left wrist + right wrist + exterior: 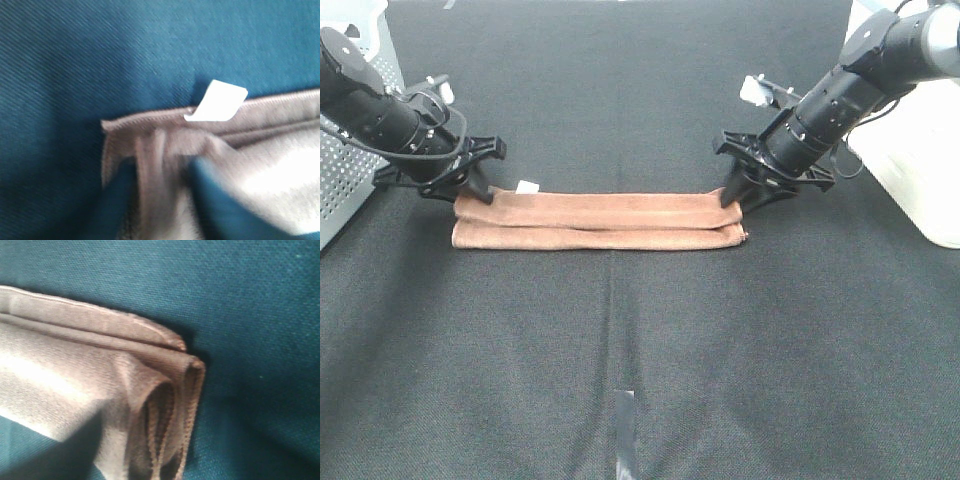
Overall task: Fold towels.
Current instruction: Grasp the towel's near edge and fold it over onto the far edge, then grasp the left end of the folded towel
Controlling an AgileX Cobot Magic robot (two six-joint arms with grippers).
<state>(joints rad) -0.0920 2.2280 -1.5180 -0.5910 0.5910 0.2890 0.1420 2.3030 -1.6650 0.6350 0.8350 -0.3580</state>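
The brown towel (600,220) lies folded into a long narrow strip across the middle of the dark table, with its small white tag (528,187) on the far edge near the left end. My left gripper (478,192) is down on the towel's left end and opening. In the left wrist view the cloth (270,165) bunches between the blurred fingers (220,200), close to the tag (217,101). My right gripper (738,195) is opening at the right end. In the right wrist view the layered end (165,390) curls up toward the camera.
A white perforated basket (350,170) stands at the left edge behind the left arm. A white container (920,170) stands at the right edge behind the right arm. A grey tape strip (625,430) marks the table near the front centre.
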